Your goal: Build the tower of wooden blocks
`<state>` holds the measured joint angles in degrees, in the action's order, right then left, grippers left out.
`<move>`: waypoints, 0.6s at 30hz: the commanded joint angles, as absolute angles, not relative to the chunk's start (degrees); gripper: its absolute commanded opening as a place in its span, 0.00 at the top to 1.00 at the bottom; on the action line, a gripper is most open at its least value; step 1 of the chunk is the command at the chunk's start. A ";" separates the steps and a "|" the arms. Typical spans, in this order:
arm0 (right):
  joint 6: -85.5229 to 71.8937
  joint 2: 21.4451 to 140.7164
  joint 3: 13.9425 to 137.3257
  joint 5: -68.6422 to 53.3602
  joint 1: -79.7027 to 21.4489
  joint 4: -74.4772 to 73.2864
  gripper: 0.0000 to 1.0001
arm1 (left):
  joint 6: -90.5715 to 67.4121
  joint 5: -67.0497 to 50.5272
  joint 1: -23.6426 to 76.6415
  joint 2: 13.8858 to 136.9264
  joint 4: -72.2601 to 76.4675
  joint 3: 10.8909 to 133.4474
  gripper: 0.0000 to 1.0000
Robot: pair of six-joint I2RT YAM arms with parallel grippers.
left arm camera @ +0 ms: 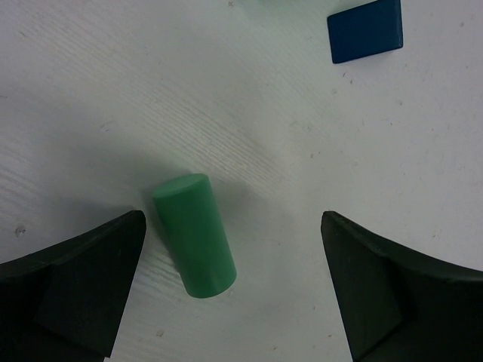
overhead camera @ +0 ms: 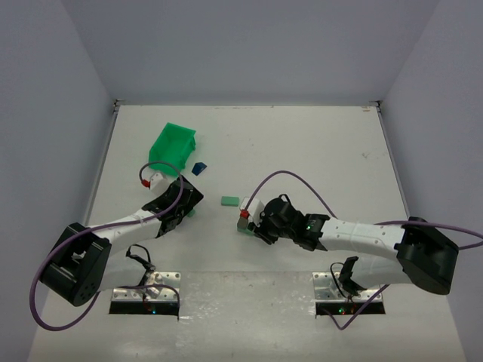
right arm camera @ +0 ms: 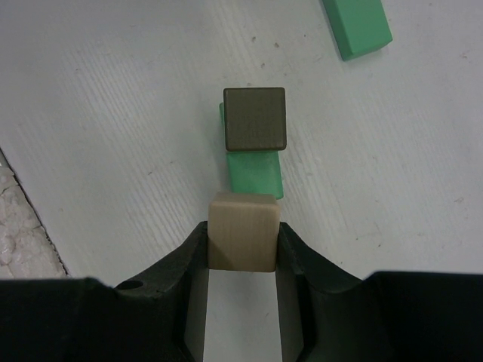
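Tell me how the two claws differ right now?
The left gripper is wide open; the right gripper is shut. The left gripper holds nothing, a green cylinder lying loose between its fingers; the right gripper clamps a pale wooden cube. Both have black fingers over the white table.

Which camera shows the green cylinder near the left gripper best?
Left wrist: the green cylinder lies on its side, whole and sharp, inside the open left gripper. The top view gives at most a green sliver beside that gripper, and the right wrist view misses it.
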<state>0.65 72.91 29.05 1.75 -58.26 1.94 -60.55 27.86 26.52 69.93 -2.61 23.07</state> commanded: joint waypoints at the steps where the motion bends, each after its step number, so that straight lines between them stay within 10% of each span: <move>1: 2.61 75.76 32.72 0.55 -58.54 2.21 0.68 | -61.35 28.76 26.54 70.02 -3.02 24.08 0.00; 18: 5.04 78.08 34.28 0.26 -58.45 3.81 0.66 | -61.08 28.65 26.54 68.88 -3.63 23.96 0.00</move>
